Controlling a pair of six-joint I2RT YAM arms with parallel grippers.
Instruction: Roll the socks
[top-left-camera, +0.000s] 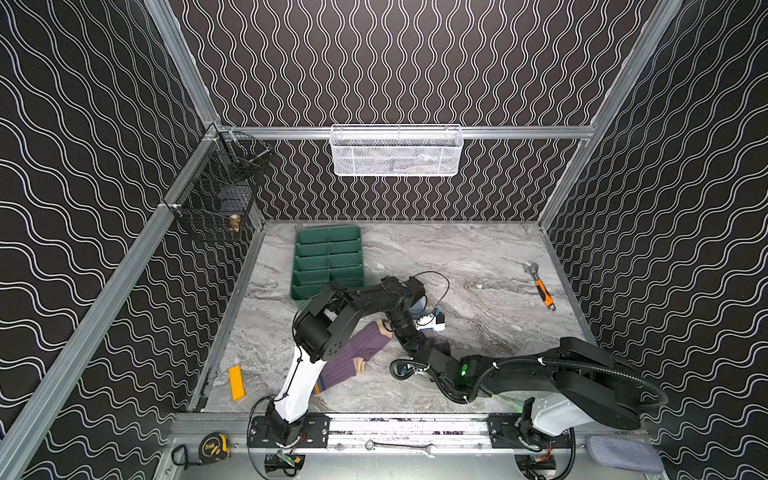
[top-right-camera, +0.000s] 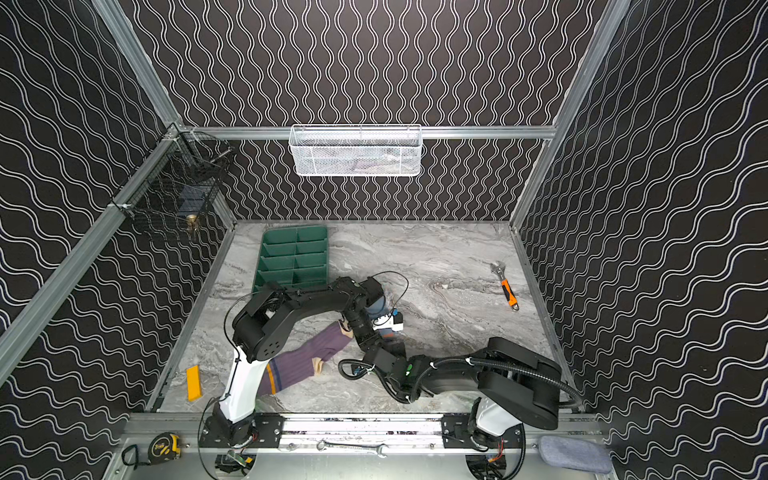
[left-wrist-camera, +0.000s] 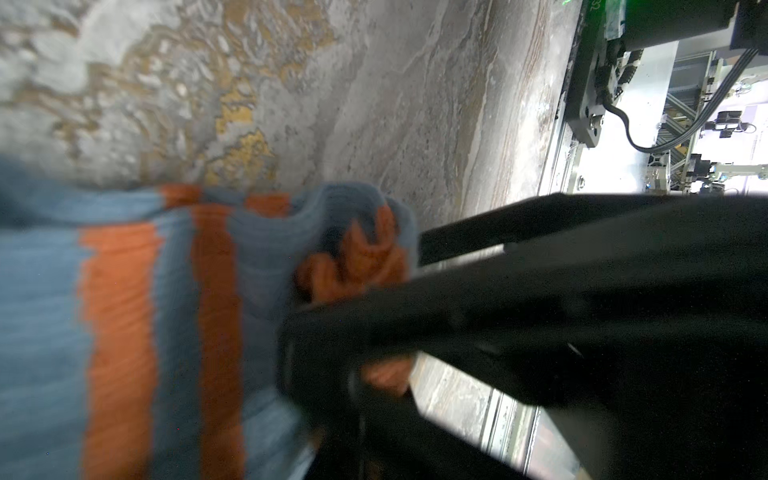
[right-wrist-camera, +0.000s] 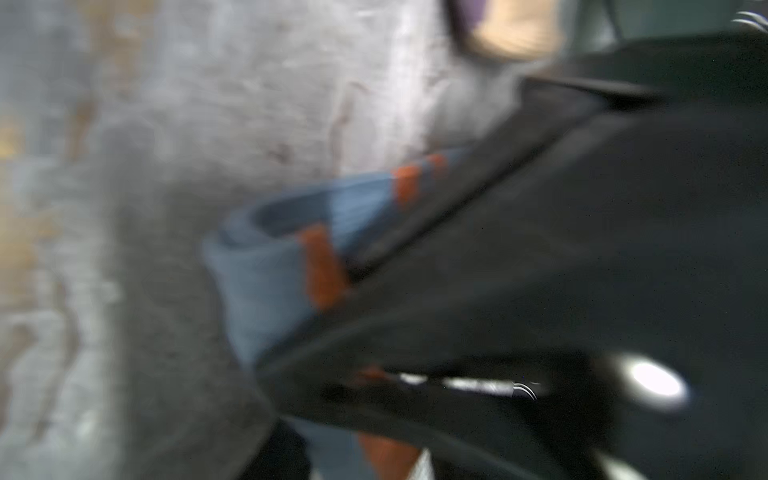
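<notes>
Blue ribbed knit with orange stripes filled the left wrist view: the blue sock (left-wrist-camera: 124, 311) lay bunched on the marbled grey bench (top-left-camera: 478, 257), and the left claw (left-wrist-camera: 353, 286) was pinched tight on its orange cuff. In both top views only a small patch of that sock showed near the middle of the bench, under the two wrists that met above it. The purple sock (top-left-camera: 353, 357) lay stretched flat just beside it toward the front left, its peach toe close to the wrists and its striped cuff partly hidden by the left arm. The right claw (right-wrist-camera: 299, 376) sat against the blue sock, jaws close together, but the blur hid whether they gripped cloth. A green divided tray (top-left-camera: 328, 262) stood behind, and an orange-handled wrench (top-left-camera: 540, 286) lay well apart on the right.
</notes>
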